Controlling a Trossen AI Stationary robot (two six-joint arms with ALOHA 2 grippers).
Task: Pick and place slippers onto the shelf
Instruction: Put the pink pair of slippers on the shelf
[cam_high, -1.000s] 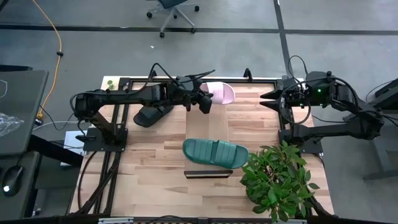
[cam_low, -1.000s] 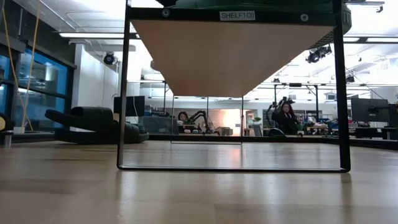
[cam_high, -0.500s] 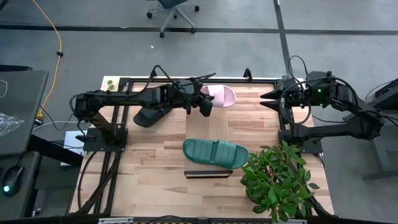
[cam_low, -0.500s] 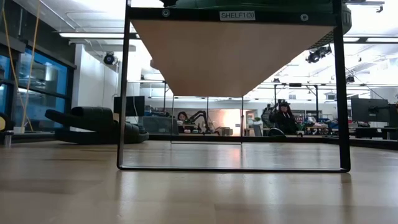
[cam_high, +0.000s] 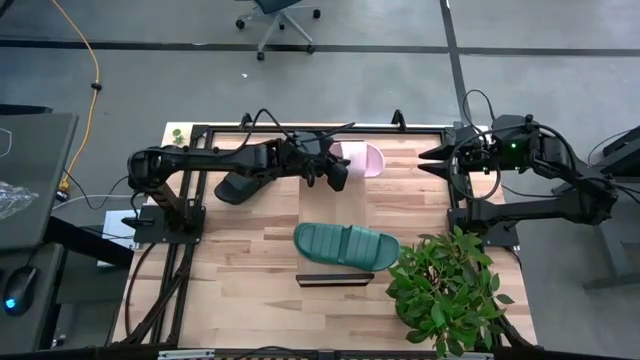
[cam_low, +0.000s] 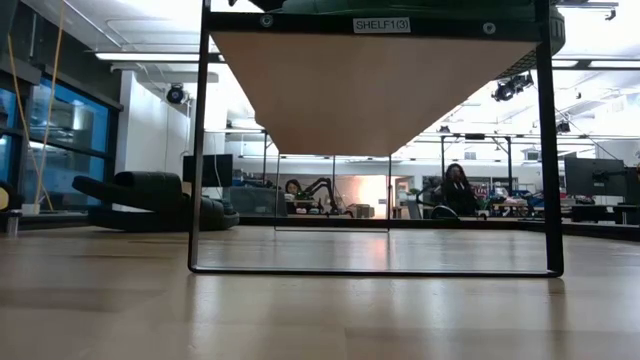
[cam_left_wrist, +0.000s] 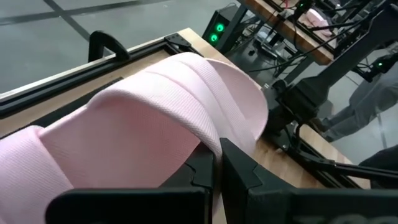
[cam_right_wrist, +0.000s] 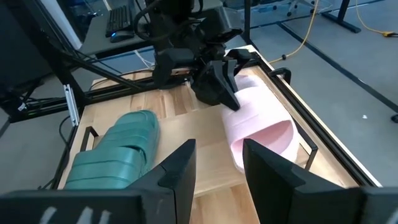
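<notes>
Left gripper (cam_high: 338, 172) near the shelf's (cam_high: 331, 205) far end, jaws pinching pink slipper (cam_high: 362, 157); right gripper (cam_high: 432, 158) parked, jaws spread.

Left arm is extended from its base at the worktop's left edge across toward the far-edge centre, its end effector (cam_high: 337, 172) closed, fingers (cam_left_wrist: 239, 171) pressed together. Right arm is folded back at the worktop's right edge near the far corner, waiting, its end effector (cam_right_wrist: 217, 165) pointing inward with fingers parted.
</notes>
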